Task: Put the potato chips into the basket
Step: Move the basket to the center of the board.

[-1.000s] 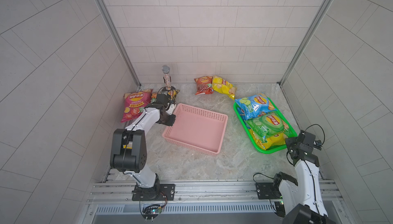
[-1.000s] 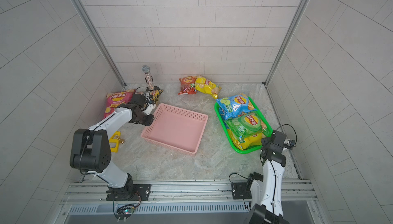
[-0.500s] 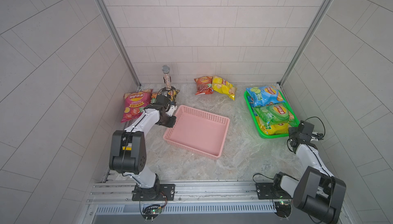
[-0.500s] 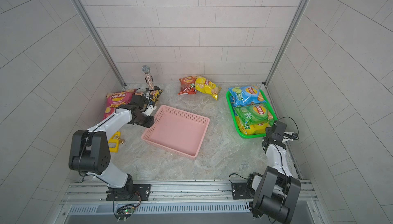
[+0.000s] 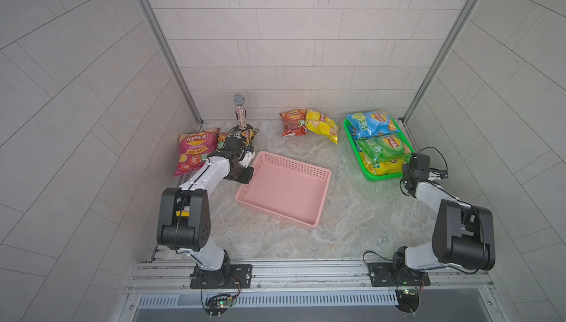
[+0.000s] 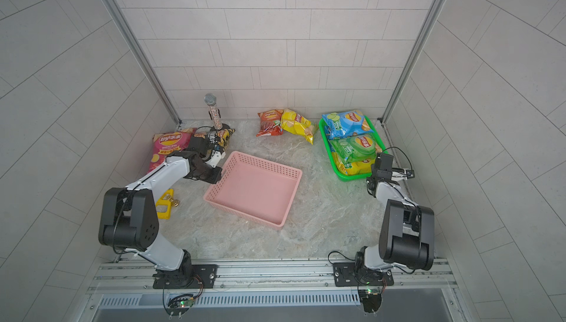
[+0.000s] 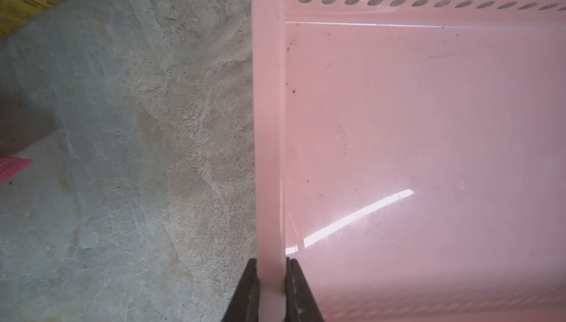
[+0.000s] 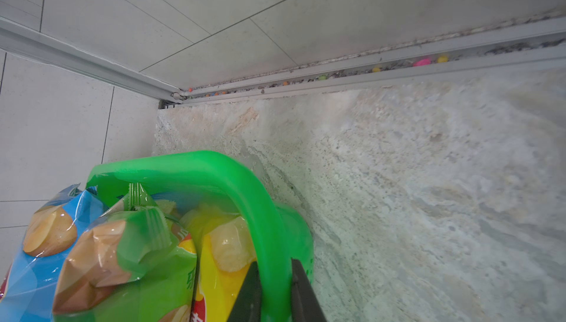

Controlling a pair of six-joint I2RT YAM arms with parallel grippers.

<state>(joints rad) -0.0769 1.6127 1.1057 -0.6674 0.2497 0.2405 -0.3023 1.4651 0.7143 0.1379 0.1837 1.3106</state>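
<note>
- While clamped narrowly on pink basket (image 7: pixel 268 121) rim with left gripper (image 7: pixel 271 263): barely shifted.
- By back wall, loose chip bags (image 5: pixel 321 124): unmoved.
- Pinched on green tray (image 8: pixel 214 164) rim with right gripper (image 8: pixel 274 262): swung toward back corner, chip bags (image 8: pixel 137 259) aboard.

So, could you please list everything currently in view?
basket: one, pink, empty, mid-table
tray: one, green, far right
chip bags in tray: three visible; blue, green, yellow
chip bags by back wall: two; red, yellow
chip bags at far left: two; magenta, black-and-yellow
microphone: one, glittery, upright, back left
flat object: one, yellow, left edge
table: one, marbled beige
left arm: one, white-black, jaws closed on basket rim
right arm: one, white-black, jaws closed on tray rim
</note>
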